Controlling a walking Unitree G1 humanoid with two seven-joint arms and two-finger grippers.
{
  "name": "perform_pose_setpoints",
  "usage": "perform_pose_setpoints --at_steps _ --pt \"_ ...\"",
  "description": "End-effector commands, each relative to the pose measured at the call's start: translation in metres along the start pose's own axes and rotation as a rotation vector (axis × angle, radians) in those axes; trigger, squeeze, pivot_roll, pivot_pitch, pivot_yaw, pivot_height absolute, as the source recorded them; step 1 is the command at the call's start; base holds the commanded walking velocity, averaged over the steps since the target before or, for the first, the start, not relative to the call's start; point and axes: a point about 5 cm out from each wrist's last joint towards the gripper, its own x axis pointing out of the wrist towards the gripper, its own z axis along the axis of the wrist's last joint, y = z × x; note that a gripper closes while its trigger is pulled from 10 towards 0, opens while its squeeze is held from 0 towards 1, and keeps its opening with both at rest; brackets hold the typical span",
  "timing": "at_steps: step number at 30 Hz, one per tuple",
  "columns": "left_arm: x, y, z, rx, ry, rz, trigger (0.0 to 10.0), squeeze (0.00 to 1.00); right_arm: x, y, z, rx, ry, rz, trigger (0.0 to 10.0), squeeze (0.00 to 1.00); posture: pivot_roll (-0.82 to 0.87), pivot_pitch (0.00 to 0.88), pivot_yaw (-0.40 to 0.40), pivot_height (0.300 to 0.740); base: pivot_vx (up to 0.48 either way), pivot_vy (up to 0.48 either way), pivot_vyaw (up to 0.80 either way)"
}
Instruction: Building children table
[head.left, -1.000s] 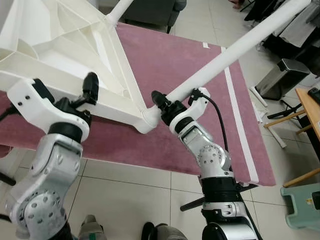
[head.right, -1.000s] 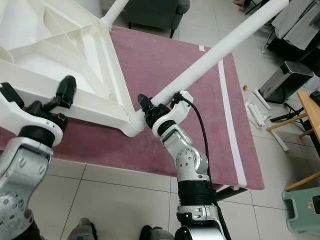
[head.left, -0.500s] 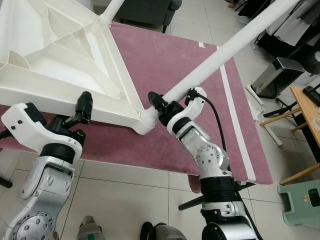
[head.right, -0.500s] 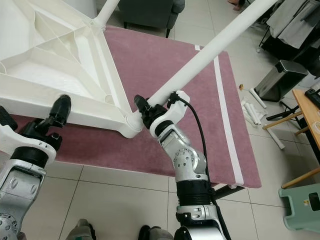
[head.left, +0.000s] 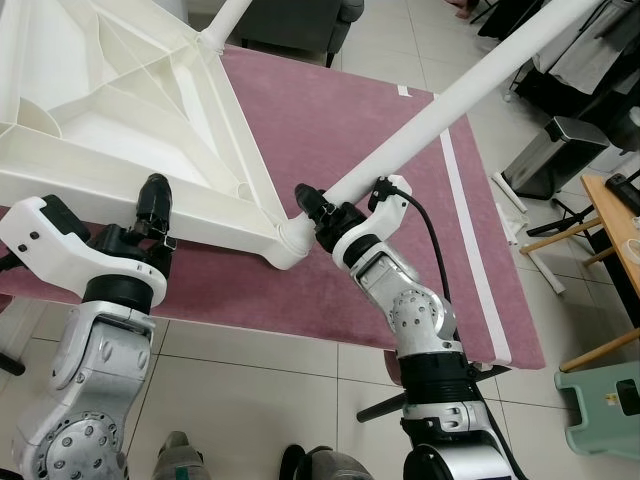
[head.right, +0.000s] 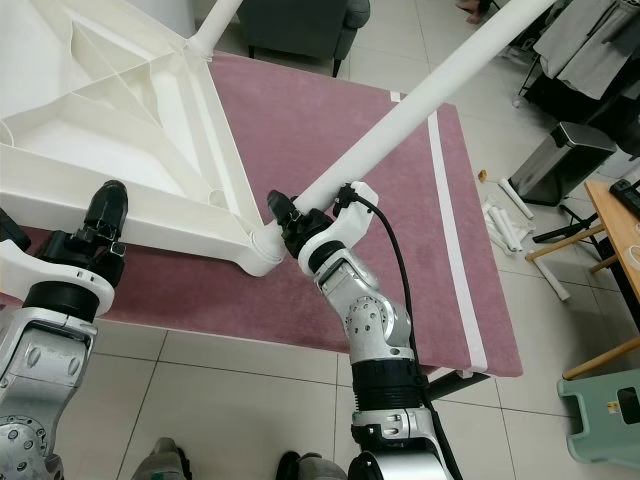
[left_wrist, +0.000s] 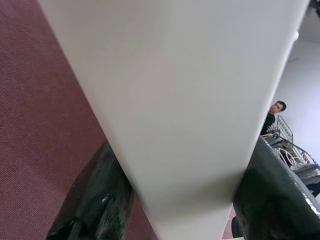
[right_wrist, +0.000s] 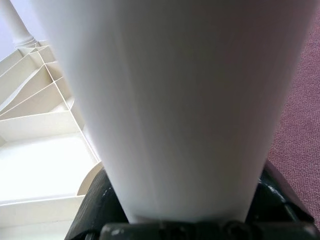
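Note:
The white plastic table top (head.left: 110, 130) lies upside down on a maroon rug (head.left: 330, 110). A long white leg (head.left: 440, 105) rises slanting from its near corner socket (head.left: 290, 240). My right gripper (head.left: 312, 205) is shut on that leg just above the socket; in the right wrist view the leg (right_wrist: 175, 100) sits between the black fingers (right_wrist: 280, 200). My left gripper (head.left: 155, 200) is at the table's near rim, shut on it, with the white rim (left_wrist: 170, 100) between its fingers (left_wrist: 95, 200). A second leg (head.left: 225, 20) stands at the far corner.
A grey bin (head.left: 565, 150) and wooden furniture (head.left: 610, 215) stand to the right. A green stool (head.left: 605, 405) is at the lower right. Loose white tubes (head.right: 505, 225) lie on the tiles. A dark armchair (head.left: 290, 25) is behind the rug. A person (left_wrist: 274, 112) is far off.
My left gripper has closed onto the near rim. The right gripper keeps its hold on the leg. The camera has shifted slightly.

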Motion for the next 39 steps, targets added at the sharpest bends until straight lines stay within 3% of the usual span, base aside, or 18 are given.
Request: perform_pose_setpoints --at_steps 1,2,3,6,7,13,14,22,23,26,36,38,39 --pt "0.002 0.0 -0.004 -0.051 -0.017 0.036 0.0 0.0 0.008 0.024 -0.032 0.172 0.113 0.076 0.0 0.0 0.27 0.14 -0.126 0.74 0.0 0.0 0.0" --pt "0.003 -0.001 -0.004 -0.045 -0.022 0.036 0.0 0.0 0.008 0.024 -0.032 0.17 0.114 0.079 0.0 0.0 0.27 0.139 -0.127 0.74 0.0 0.0 0.0" --pt "0.003 -0.001 -0.003 -0.032 -0.03 0.03 0.0 0.0 0.008 0.025 -0.032 0.165 0.116 0.085 1.9 0.0 0.27 0.138 -0.128 0.74 0.0 0.0 0.0" --pt "0.004 -0.002 -0.001 -0.02 -0.038 0.025 0.0 0.0 0.008 0.027 -0.031 0.159 0.118 0.094 1.9 0.0 0.27 0.137 -0.128 0.74 0.0 0.0 0.0" --pt "0.005 -0.003 0.001 -0.001 -0.05 0.016 0.0 0.0 0.008 0.03 -0.031 0.143 0.123 0.114 10.0 0.0 0.27 0.137 -0.128 0.74 0.0 0.0 0.0" --pt "0.012 -0.006 0.01 0.093 -0.091 -0.009 0.0 0.0 0.006 0.041 -0.029 0.102 0.134 0.192 10.0 0.0 0.26 0.13 -0.126 0.74 0.0 0.0 0.0" --pt "0.013 -0.007 0.011 0.113 -0.098 -0.016 0.0 0.0 0.005 0.042 -0.028 0.099 0.133 0.201 10.0 1.0 0.26 0.129 -0.125 0.74 0.0 0.0 0.0" --pt "0.015 -0.011 0.011 0.166 -0.092 -0.048 0.0 0.0 0.001 0.047 -0.027 0.114 0.134 0.26 10.0 1.0 0.26 0.129 -0.119 0.74 0.0 0.0 0.0" --pt "0.016 -0.012 0.011 0.19 -0.09 -0.051 0.0 0.0 -0.003 0.051 -0.026 0.122 0.144 0.309 10.0 0.0 0.26 0.129 -0.117 0.74 0.0 0.0 0.0" --pt "0.018 -0.013 0.013 0.231 -0.1 -0.06 0.0 0.0 -0.014 0.054 -0.026 0.13 0.178 0.395 10.0 0.0 0.26 0.129 -0.117 0.74 0.0 0.0 0.0" --pt "0.022 -0.015 0.02 0.278 -0.132 -0.076 0.0 0.0 -0.027 0.051 -0.025 0.112 0.222 0.45 10.0 0.0 0.26 0.129 -0.117 0.74 0.0 0.0 0.0" --pt "0.026 -0.015 0.027 0.348 -0.152 -0.082 0.0 0.0 -0.04 0.048 -0.022 0.066 0.262 0.507 10.0 0.0 0.25 0.13 -0.114 0.74 0.0 0.0 0.0" --pt "0.031 -0.014 0.032 0.435 -0.164 -0.09 0.0 0.0 -0.05 0.037 -0.024 0.016 0.313 0.509 10.0 0.0 0.25 0.135 -0.108 0.74 0.0 0.0 0.0"
